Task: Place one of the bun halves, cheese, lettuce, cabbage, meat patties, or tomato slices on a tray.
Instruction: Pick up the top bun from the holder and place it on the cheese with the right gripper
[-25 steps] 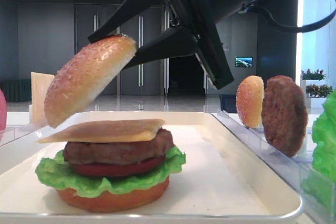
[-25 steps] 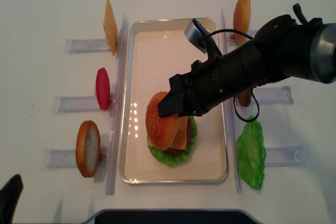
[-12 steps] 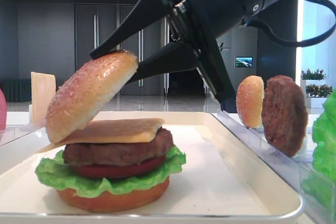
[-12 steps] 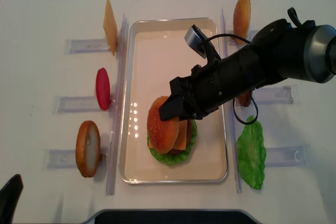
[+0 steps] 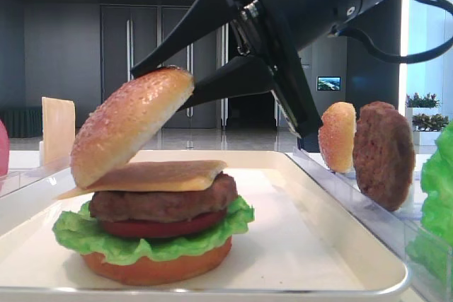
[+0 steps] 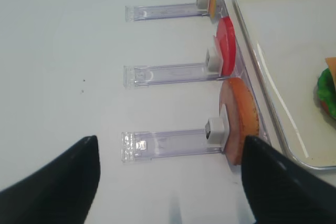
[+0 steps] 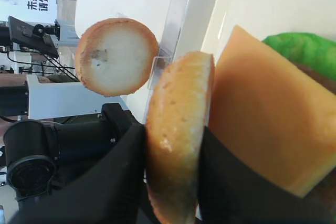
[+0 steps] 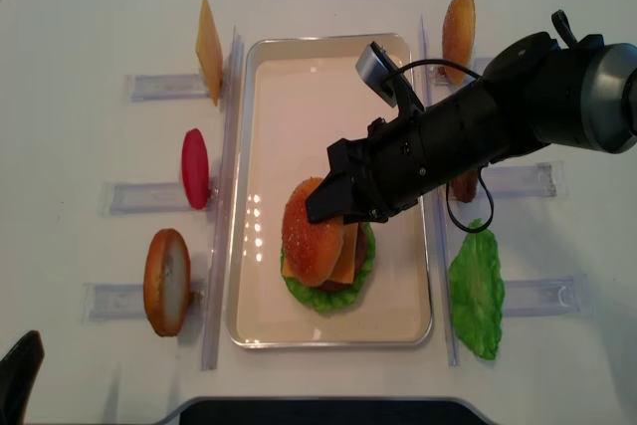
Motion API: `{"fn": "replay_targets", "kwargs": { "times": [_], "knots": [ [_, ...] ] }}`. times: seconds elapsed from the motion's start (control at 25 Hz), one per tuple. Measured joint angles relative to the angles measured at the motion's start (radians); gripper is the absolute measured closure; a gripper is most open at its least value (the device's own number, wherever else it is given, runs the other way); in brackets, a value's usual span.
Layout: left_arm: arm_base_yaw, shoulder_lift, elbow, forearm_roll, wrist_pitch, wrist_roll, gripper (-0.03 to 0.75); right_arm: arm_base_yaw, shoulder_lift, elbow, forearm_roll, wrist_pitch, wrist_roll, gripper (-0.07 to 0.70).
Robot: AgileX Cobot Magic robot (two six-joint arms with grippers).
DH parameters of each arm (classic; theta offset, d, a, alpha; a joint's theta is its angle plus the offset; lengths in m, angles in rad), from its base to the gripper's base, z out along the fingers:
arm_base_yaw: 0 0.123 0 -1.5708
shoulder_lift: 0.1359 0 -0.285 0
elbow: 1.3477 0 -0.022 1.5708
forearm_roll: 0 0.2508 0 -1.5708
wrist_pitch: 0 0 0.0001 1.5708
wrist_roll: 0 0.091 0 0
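Exterior high, frame center: right gripper [image 5: 185, 83] clamped on bun top [image 5: 131, 124], tilted, low edge touching cheese [image 5: 159, 175]; stack built on tray [image 5: 311, 242], release left.

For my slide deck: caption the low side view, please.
Right gripper holds the tilted bun top against the cheese of a stacked burger on the tray.

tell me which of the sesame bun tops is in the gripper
The bun top tilted over the cheese, clamped by the right gripper. The other bun top stands on edge in a rack right of the tray.
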Motion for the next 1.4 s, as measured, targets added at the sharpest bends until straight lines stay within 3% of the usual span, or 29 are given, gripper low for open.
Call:
{"fn": "replay_targets", "kwargs": {
  "times": [0.8,1.24,1.4],
  "knots": [
    [0.000,0.000,0.000,0.000,0.000,0.000,0.073,0.000,0.000,0.000,-0.014,-0.007,0.000,0.351],
    [0.000,0.000,0.000,0.000,0.000,0.000,0.073,-0.021,0.001,0.000,-0.025,-0.028,0.013,0.277],
    [0.000,0.000,0.000,0.000,0.000,0.000,0.073,-0.021,0.001,0.000,-0.034,-0.046,0.021,0.213]
  ]
}}
